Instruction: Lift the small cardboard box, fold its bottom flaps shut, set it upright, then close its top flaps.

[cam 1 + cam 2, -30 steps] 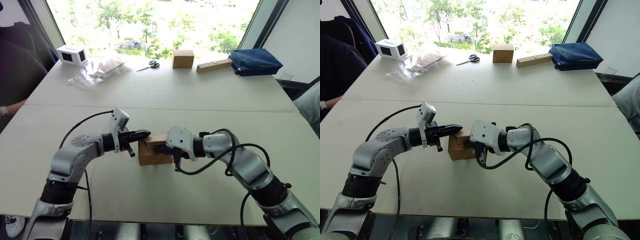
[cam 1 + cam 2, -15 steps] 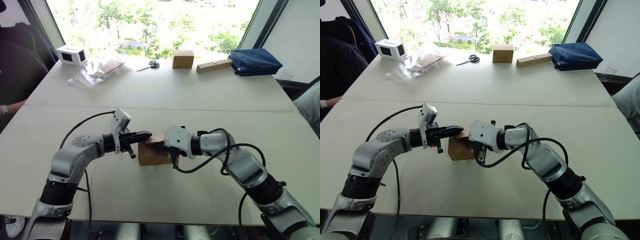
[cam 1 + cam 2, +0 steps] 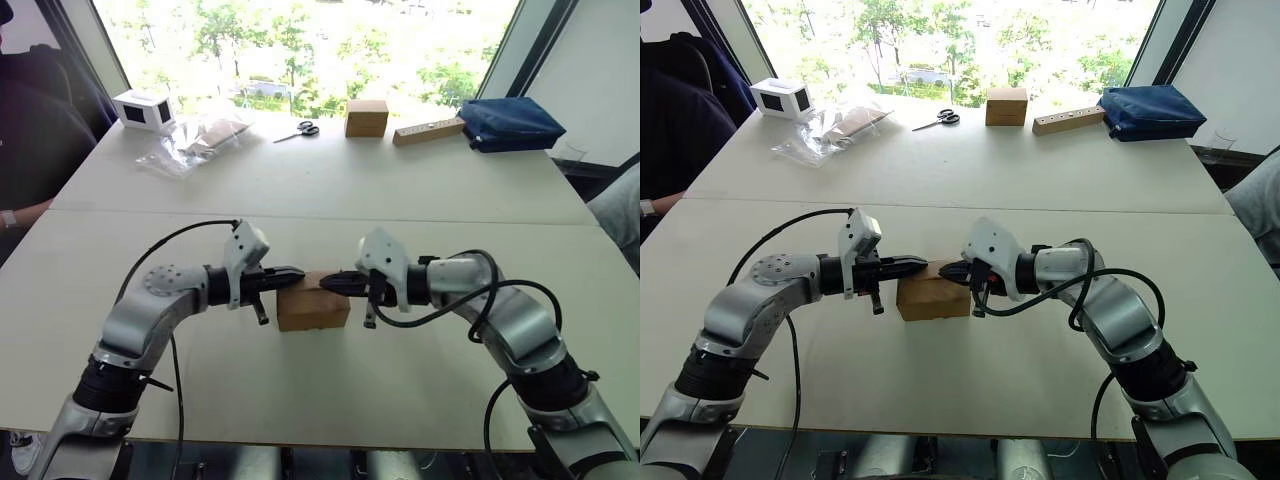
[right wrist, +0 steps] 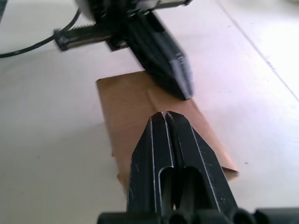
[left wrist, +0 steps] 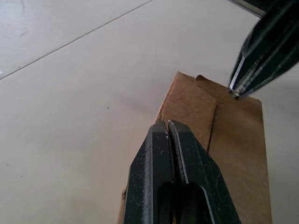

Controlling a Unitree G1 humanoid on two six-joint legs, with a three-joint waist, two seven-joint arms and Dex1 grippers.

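Observation:
The small cardboard box (image 3: pixel 313 308) stands on the table between my two arms, its top flaps (image 5: pixel 219 126) lying flat with an angled seam across them. My left gripper (image 3: pixel 297 272) is shut and reaches in from the left, its tips over the box's top left edge. From the right comes my right gripper (image 3: pixel 328 283), also shut, its tips at the top right edge. The two tips point at each other a short way apart above the box. In the right wrist view my right gripper (image 4: pixel 166 114) faces the left gripper's fingers (image 4: pixel 163 60) across the box top (image 4: pixel 131 98). The bottom flaps are hidden underneath.
Along the far edge stand a white box with a dark window (image 3: pixel 143 110), a clear plastic bag (image 3: pixel 200 140), scissors (image 3: pixel 300 130), a brown cube box (image 3: pixel 366 117), a wooden block (image 3: pixel 428 131) and a blue bag (image 3: pixel 510 123). A person sits at the left (image 3: pixel 25 150).
My right arm has swung out to the right, drawing its gripper back from the box's front to the top right edge. The left gripper has hardly moved.

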